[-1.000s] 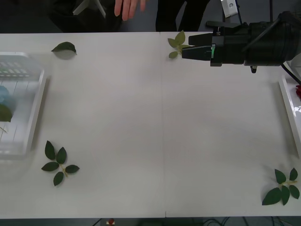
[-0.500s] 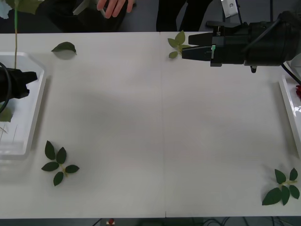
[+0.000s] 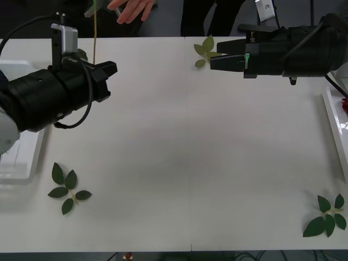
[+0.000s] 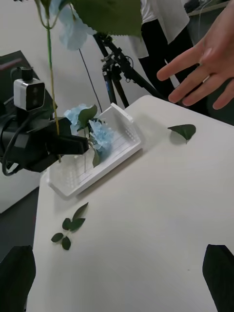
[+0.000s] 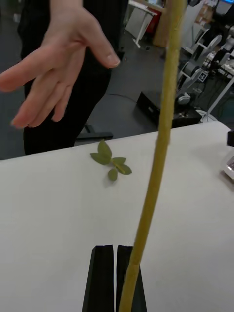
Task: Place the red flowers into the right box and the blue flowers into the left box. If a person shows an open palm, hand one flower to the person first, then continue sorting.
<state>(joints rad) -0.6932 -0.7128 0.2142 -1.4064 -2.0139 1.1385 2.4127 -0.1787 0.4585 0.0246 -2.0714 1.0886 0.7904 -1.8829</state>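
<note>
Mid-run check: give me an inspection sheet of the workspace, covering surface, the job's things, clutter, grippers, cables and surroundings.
Surface: white table, its middle bare.
Job's things: left box at the table's left end holds blue flowers; another blue flower is lifted upright by its stem. Right box at the right edge, a bit of red inside.
Clutter: loose leaf sprigs near the table's corners and far edge.
Grippers: left gripper shut on the stem, above the table's left side; right gripper open, holding nothing, over the far edge.
Cables: black cable looping along the left arm.
Surroundings: a person's hand, fingers spread, beyond the far edge; tripod behind.
</note>
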